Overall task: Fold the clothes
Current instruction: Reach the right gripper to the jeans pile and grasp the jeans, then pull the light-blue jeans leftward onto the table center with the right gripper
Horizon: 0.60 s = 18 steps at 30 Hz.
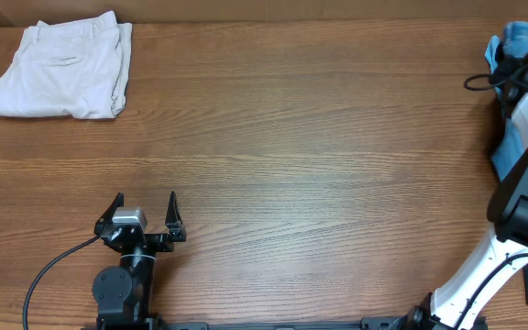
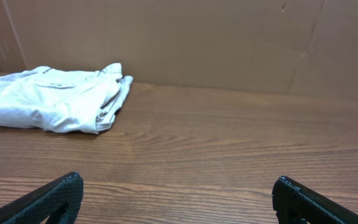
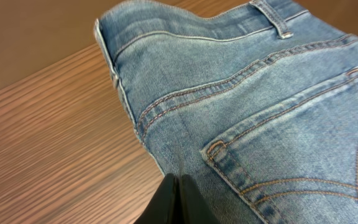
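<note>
Working at the far right corner of the desk, your right gripper is holding its jaws fully closed at the side edge of the jeans; whether it is gripping denim cannot be confirmed. Your left gripper is sitting wide open and empty, well apart from them.

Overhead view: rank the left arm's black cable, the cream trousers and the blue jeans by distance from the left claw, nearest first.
From the left claw:
1. Black cable, trailing back on its left, beside the arm's base.
2. Cream trousers, folded at the far left corner.
3. Blue jeans, far right edge of the view.
</note>
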Each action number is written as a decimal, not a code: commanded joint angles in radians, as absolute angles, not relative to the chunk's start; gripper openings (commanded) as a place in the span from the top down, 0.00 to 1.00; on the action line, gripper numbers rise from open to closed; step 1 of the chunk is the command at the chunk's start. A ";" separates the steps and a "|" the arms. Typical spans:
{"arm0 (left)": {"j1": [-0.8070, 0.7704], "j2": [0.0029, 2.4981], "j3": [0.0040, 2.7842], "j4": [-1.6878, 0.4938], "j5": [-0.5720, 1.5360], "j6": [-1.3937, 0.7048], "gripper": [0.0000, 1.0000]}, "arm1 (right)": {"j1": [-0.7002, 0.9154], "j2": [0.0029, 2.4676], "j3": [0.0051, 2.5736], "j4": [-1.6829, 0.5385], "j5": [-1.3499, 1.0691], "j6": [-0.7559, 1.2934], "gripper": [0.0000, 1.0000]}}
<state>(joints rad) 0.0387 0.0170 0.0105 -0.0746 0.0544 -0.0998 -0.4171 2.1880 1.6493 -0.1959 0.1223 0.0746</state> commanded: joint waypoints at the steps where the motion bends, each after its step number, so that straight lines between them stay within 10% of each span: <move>1: 0.031 0.008 0.005 -0.074 0.041 -0.082 0.00 | -0.324 2.057 1.681 -0.180 0.038 0.083 0.96; 18: 0.031 0.008 0.005 -0.074 0.041 -0.082 0.00 | 0.063 2.005 1.679 -0.324 -0.079 0.156 0.96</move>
